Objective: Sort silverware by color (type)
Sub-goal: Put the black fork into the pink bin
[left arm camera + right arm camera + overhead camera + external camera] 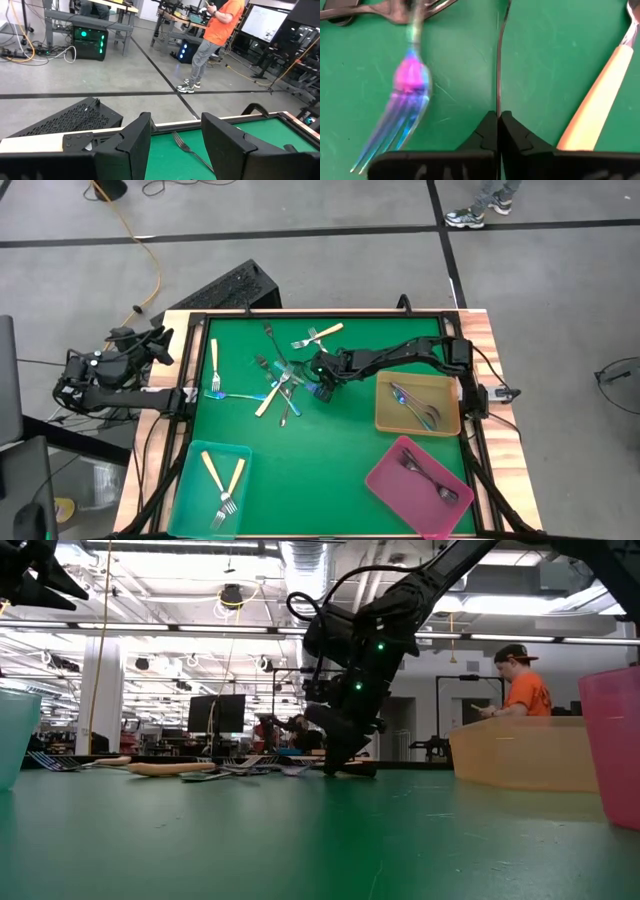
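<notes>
The right hand (pixel 498 131) is covering the end of the thin dark fork (pixel 498 60) it is pinching. Beside it, the iridescent fork (pixel 402 107) is blurring, its handle running off the picture's edge. The cream handle (pixel 592 107) is also getting cut off. In the low view, the central pile (pixel 225 768) is blending together.

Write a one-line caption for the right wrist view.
Right gripper shut on a thin dark metal fork handle, between an iridescent blue-rainbow fork and a cream-handled fork.
</notes>
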`<state>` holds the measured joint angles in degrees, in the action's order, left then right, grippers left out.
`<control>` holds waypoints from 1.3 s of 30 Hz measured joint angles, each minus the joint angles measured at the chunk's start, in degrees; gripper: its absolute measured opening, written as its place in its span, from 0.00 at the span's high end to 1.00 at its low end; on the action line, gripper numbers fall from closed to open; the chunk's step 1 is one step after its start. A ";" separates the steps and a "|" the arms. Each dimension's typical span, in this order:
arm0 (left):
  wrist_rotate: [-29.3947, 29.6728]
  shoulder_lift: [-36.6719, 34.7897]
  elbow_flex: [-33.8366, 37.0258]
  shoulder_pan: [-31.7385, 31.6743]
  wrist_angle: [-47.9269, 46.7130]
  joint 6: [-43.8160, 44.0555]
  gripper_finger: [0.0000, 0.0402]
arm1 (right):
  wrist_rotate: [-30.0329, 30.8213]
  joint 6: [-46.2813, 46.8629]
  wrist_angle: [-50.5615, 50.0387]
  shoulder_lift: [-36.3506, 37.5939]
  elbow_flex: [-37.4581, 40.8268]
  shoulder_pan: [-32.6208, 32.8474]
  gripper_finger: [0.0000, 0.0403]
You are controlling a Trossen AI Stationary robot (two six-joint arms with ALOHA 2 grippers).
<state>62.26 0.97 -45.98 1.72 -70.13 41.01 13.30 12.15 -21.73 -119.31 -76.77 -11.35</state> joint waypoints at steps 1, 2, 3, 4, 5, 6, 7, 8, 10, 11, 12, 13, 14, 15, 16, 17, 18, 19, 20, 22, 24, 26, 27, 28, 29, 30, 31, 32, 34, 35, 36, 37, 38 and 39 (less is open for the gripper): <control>-0.02 0.00 0.00 0.00 0.00 0.00 0.61 | 0.02 0.30 0.00 -0.03 0.00 0.01 0.94; -0.01 -0.01 0.00 0.00 0.00 0.00 0.61 | 0.04 1.10 -0.01 -0.05 0.01 0.00 0.94; 0.00 -0.02 0.00 0.00 0.00 0.00 0.61 | 0.05 1.92 0.01 -0.07 0.02 0.00 0.93; 0.00 0.00 0.00 0.00 0.00 0.00 0.61 | 0.14 2.56 0.09 -0.07 0.02 0.00 0.92; 0.00 -0.01 0.00 0.00 0.00 0.00 0.61 | 0.24 2.72 0.31 -0.07 0.04 0.00 0.92; 0.00 0.00 0.00 0.00 0.00 0.00 0.61 | 0.25 2.81 0.45 0.23 0.10 0.02 0.93; 0.00 -0.02 0.00 0.00 0.00 0.00 0.61 | 0.24 2.83 0.43 0.54 0.13 0.02 0.94; 0.00 -0.01 0.00 0.00 0.00 0.00 0.61 | 0.23 2.88 0.57 0.75 0.17 0.02 0.94; 0.00 -0.01 0.00 0.00 0.00 0.00 0.61 | 0.15 3.01 0.82 1.46 0.29 0.00 0.94; 0.00 -0.02 0.00 0.00 0.00 0.00 0.61 | 0.17 3.01 0.64 1.90 0.36 -0.02 0.94; 0.00 -0.02 0.00 0.00 0.00 0.00 0.61 | 0.36 2.98 0.27 2.31 0.43 -0.04 0.94; 0.00 -0.02 0.00 0.00 0.00 0.00 0.61 | 0.66 3.01 -0.15 2.84 0.52 -0.11 0.94; 0.00 -0.02 0.00 0.00 0.00 0.00 0.61 | 0.66 3.01 0.16 3.45 0.52 -0.20 0.94; 0.00 0.00 0.00 0.00 0.00 0.02 0.61 | 0.70 2.98 0.42 4.14 0.48 -0.28 0.94; 0.01 -0.02 0.00 0.00 0.00 0.00 0.61 | 0.79 2.85 0.52 4.77 0.42 -0.49 0.94; -0.01 -0.02 0.00 0.00 0.00 0.00 0.61 | 0.69 2.88 0.63 5.45 0.36 -0.58 0.94; 0.00 -0.01 0.00 0.00 0.00 0.00 0.61 | 0.74 2.92 0.60 6.01 0.35 -0.55 0.94; 0.00 0.00 0.00 0.00 0.00 0.00 0.61 | 0.72 2.92 0.55 6.44 0.35 -0.52 0.94; 0.00 -0.02 0.00 0.00 0.00 0.00 0.61 | 0.72 2.92 0.77 6.80 0.35 -0.48 0.94; 0.00 0.00 0.00 0.00 0.00 0.00 0.61 | 0.70 2.85 0.86 7.91 0.35 -0.46 0.94; 0.01 -0.01 0.00 0.00 0.00 0.02 0.61 | 0.70 2.83 1.10 9.36 0.33 -0.40 0.94; 0.01 -0.02 0.00 0.00 0.00 0.02 0.61 | 0.66 2.80 0.85 10.98 0.31 -0.31 0.94; 0.03 -0.01 0.00 0.00 0.00 0.02 0.61 | 0.66 2.77 0.98 11.64 0.31 -0.07 0.94; 0.02 -0.02 0.00 0.00 0.00 0.02 0.61 | 0.66 2.77 1.25 12.40 0.31 0.13 0.94; 0.00 -0.02 0.00 0.00 0.00 0.02 0.61 | 0.66 2.76 1.11 13.29 0.31 0.30 0.94; 0.02 -0.02 0.00 0.00 0.00 0.02 0.61 | 0.61 2.59 0.92 14.23 0.31 0.49 0.94; 0.02 0.00 0.00 0.00 0.00 0.02 0.61 | 0.59 2.53 0.99 15.26 0.31 0.80 0.94; 0.01 0.00 0.00 0.00 0.00 0.02 0.61 | 0.57 2.47 1.12 16.25 0.30 1.13 0.94; 0.02 -0.01 0.00 0.00 0.00 0.02 0.61 | 0.55 2.39 1.00 18.46 0.22 1.79 0.94; 0.01 -0.02 0.00 0.00 0.00 0.02 0.61 | 0.55 2.38 0.61 19.60 0.22 2.17 0.94; 0.03 -0.01 0.00 0.00 0.00 0.02 0.61 | 0.57 2.39 0.39 20.70 0.22 2.57 0.94; 0.03 -0.02 0.00 0.00 0.00 0.02 0.61 | 0.57 2.49 0.41 21.82 0.22 3.01 0.94; 0.02 -0.02 0.00 0.00 0.00 0.02 0.61 | 0.59 2.70 0.03 23.05 0.22 3.47 0.94; 0.03 -0.02 0.00 0.00 0.00 0.02 0.61 | 0.64 2.81 -1.02 24.37 0.22 3.91 0.94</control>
<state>62.28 0.95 -45.98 1.72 -70.13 41.04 13.94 14.96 -22.75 -94.93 -76.55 -7.44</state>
